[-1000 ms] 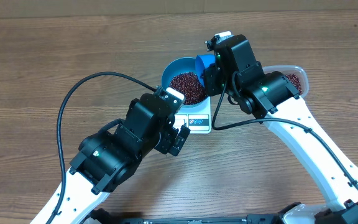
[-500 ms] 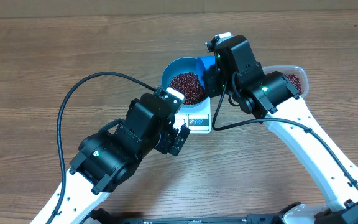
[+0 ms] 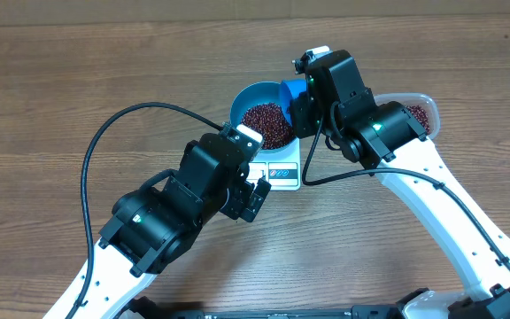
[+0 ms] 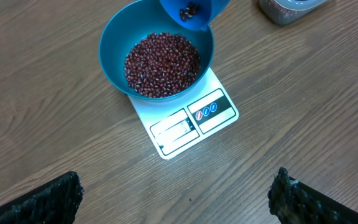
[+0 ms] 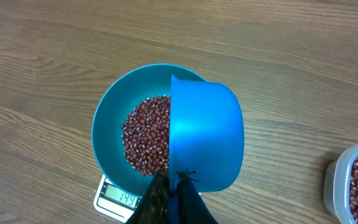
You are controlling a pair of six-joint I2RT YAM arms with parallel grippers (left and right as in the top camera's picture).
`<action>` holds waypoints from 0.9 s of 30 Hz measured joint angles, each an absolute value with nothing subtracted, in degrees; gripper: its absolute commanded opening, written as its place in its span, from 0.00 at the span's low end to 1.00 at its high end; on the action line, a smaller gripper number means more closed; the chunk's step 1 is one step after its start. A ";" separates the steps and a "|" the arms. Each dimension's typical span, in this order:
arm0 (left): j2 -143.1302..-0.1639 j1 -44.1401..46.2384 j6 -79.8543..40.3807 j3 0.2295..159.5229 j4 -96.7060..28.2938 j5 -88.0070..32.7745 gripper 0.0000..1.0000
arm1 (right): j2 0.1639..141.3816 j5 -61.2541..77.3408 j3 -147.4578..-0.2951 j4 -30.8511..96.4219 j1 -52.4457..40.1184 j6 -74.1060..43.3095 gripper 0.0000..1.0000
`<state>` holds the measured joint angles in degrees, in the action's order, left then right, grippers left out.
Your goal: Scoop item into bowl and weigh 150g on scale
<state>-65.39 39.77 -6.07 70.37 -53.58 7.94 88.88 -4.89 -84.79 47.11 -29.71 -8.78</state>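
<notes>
Seen from overhead, a blue bowl [image 3: 240, 105] sits on a white scale [image 4: 191, 121] at the table's centre, covering its 12 o'clock end. A heap of dark red beans [image 4: 161, 64] fills the bottom of the bowl. The right claw [image 5: 174, 182] is clamped together on the handle of a blue scoop [image 5: 205, 140], held over the bowl's 2 o'clock rim with a few beans inside. The left claw [image 4: 176, 193] hangs at the scale's 6 o'clock, fingers wide apart, holding nothing. A clear tub [image 5: 331, 177] of beans stands at 3 o'clock.
</notes>
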 measured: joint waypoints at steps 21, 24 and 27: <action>-65.39 39.77 -6.07 70.37 -53.58 7.94 0.99 | 88.88 -4.89 -84.82 47.57 -29.71 -8.75 0.04; -65.39 39.77 -6.07 70.37 -53.58 7.94 1.00 | 88.88 -4.86 -84.79 47.35 -29.71 -8.78 0.04; -65.39 39.77 -6.07 70.37 -53.58 7.94 1.00 | 88.88 -4.86 -84.79 47.57 -29.71 -8.75 0.04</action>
<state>-65.39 39.77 -6.07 70.37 -53.58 7.94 88.88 -4.86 -84.79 47.57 -29.71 -8.75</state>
